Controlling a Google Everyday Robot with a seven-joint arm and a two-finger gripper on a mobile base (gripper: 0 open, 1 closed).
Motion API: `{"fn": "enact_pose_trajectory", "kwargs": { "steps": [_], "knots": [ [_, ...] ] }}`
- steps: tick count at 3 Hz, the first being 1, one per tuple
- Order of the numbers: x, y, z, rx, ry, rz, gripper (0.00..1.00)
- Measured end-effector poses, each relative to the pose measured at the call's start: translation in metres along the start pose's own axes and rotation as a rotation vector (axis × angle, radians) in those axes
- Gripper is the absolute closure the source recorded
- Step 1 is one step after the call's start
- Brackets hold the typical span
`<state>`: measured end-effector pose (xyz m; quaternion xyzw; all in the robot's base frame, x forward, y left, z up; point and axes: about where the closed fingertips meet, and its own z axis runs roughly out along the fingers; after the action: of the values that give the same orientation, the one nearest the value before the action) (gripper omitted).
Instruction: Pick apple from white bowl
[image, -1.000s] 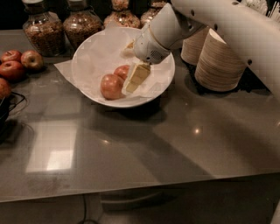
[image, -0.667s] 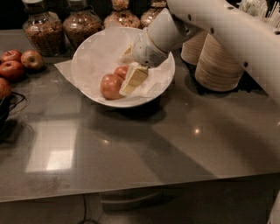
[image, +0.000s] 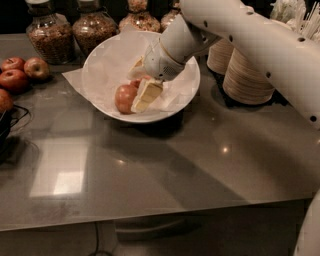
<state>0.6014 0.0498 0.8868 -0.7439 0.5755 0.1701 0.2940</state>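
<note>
Camera view showed the gripper (image: 141, 81) down inside the white bowl (image: 100, 55) on the bench (image: 150, 165), at the grasping step. The paper-lined bowl held an apple (image: 125, 97) touching the gripper's left side, and a second apple (image: 136, 83) half hidden under it. The gripper had not yet clamped either. Next, probably, a firm squeeze and a lift clear of the rim. Jars (image: 50, 35) behind held brown dry food.

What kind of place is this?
Probably a snack counter or break-room kitchen: jars of dry food, stacked paper bowls and loose apples line it. The gripper is down in the white bowl.
</note>
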Motion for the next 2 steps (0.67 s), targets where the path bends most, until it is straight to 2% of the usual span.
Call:
{"fn": "enact_pose_trajectory", "kwargs": {
  "steps": [1, 2],
  "knots": [
    [-0.006, 0.001, 0.008, -0.018, -0.003, -0.023, 0.35],
    [-0.007, 0.002, 0.029, -0.064, 0.002, -0.05, 0.34]
  ]
}}
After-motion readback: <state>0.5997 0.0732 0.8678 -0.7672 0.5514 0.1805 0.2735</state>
